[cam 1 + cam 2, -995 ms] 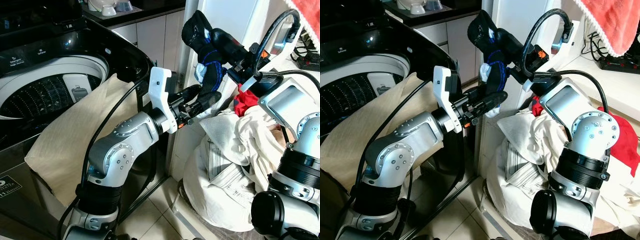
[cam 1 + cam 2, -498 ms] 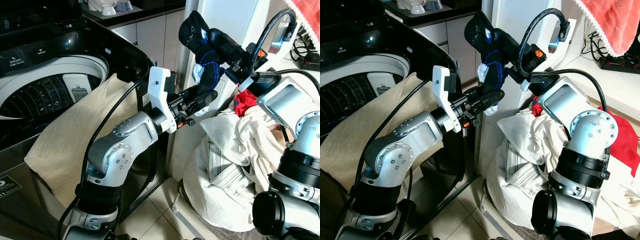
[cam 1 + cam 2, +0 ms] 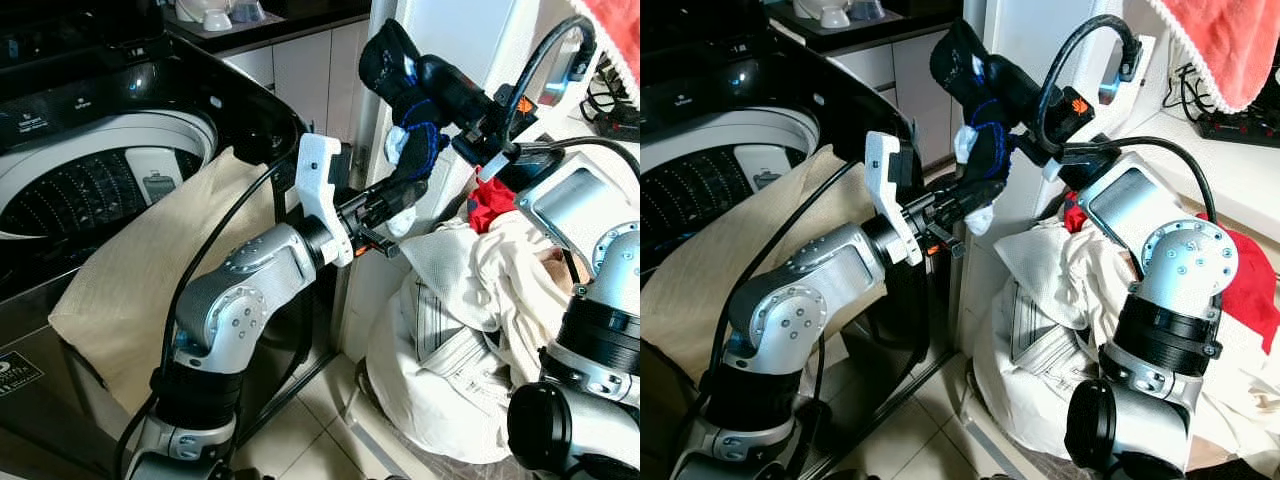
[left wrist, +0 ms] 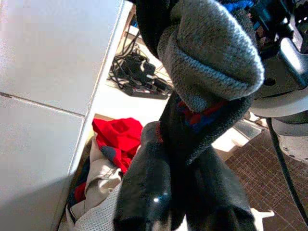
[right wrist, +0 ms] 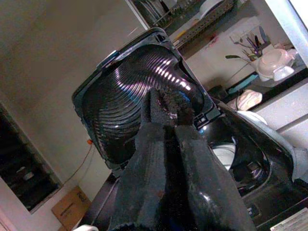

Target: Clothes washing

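A dark sock (image 3: 405, 90) with blue stitching and a pale grey end hangs in the air beside the washing machine. My right gripper (image 3: 422, 80) is shut on its upper part, and in the right wrist view the dark fabric bunches at the right gripper's (image 5: 166, 108) tips. My left gripper (image 3: 405, 197) reaches in from below and is closed on the sock's lower part. In the left wrist view the sock (image 4: 211, 62) runs down between my left gripper's (image 4: 180, 159) two fingers. The top-loading washer (image 3: 60, 80) stands at my left with its drum (image 3: 110, 180) uncovered.
A beige cloth (image 3: 150, 270) drapes over the washer's front rim. A heap of white clothes (image 3: 450, 330) with a red garment (image 3: 492, 205) sits at my right. A white panel (image 3: 450, 30) rises behind the sock. A power strip (image 3: 1230, 125) and red towel (image 3: 1230, 40) are far right.
The sock and right gripper have shifted slightly towards the washer. My left gripper's fingers have drawn together on the sock's lower part.
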{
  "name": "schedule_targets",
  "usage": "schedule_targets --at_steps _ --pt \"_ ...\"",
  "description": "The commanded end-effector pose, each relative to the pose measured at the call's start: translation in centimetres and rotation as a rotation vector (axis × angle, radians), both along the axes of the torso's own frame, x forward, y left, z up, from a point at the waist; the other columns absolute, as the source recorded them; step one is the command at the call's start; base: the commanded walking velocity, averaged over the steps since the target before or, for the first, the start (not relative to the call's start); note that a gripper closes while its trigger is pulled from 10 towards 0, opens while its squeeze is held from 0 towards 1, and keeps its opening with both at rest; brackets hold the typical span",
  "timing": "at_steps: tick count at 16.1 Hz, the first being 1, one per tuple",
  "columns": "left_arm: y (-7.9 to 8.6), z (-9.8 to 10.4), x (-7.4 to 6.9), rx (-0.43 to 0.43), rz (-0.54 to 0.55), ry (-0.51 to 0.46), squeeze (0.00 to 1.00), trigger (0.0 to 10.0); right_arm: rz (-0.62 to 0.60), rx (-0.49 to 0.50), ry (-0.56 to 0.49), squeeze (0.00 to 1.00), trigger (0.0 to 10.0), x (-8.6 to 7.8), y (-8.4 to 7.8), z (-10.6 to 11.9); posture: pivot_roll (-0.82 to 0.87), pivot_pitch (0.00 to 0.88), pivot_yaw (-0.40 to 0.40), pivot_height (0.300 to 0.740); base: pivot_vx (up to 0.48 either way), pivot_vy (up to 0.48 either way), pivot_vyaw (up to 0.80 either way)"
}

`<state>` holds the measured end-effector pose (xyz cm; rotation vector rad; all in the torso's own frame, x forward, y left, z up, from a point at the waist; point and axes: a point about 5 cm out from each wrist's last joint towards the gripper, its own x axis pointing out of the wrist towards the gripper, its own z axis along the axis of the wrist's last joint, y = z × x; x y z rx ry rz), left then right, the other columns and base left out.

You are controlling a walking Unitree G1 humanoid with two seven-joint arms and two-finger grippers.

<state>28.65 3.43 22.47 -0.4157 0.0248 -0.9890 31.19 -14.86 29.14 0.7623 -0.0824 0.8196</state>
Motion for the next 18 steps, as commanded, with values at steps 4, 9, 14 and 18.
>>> schedule_targets --at_steps 4,9,14,18 --pt "0.1 0.7 0.2 -0.019 0.009 -0.017 0.00 0.0 -0.012 -0.008 -0.017 0.25 4.7 -0.2 -0.2 0.1 -0.07 0.000 0.008 0.740 0.000 0.000 0.00" --pt "4.5 2.5 3.5 -0.015 0.344 -0.091 0.00 0.0 0.007 -0.154 -0.051 1.00 10.0 -0.7 0.1 -0.1 -0.06 0.000 0.004 0.740 0.000 0.000 0.00" --pt "13.6 7.2 7.0 0.061 0.833 -0.249 0.00 0.0 0.012 -0.390 -0.131 0.00 10.0 -1.5 0.7 -0.6 -0.06 0.000 0.005 0.740 0.000 0.000 0.00" --pt "22.3 10.0 8.6 0.416 1.287 -0.317 0.00 0.0 0.114 -0.528 -0.188 0.00 10.0 -2.6 3.2 -1.5 -0.05 0.000 0.000 0.740 0.000 0.000 0.00"
